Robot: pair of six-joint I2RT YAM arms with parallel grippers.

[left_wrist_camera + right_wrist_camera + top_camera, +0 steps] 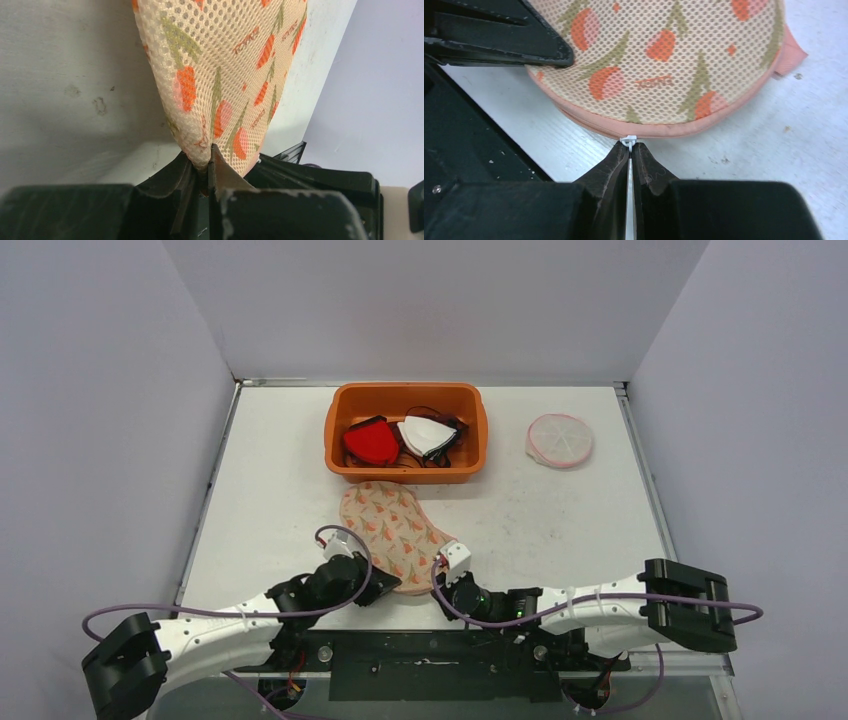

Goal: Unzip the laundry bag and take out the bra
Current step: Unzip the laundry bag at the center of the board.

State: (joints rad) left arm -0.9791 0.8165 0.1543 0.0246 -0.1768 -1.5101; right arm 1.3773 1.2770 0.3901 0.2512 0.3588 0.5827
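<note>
Left gripper (pixel 202 164) low, jaws clamped on laundry bag (pixel 388 532); right gripper (pixel 630 150) jaws pinching zipper pull (pixel 628 140).

The bag (pixel 220 75) runs off the upper edge of both wrist views, its mesh hides the contents, the pull (pixel 628 140) is mostly buried in the right gripper (pixel 630 150), and at the top view's lower centre the left gripper (pixel 201 160) covers the bag's near rim.
</note>
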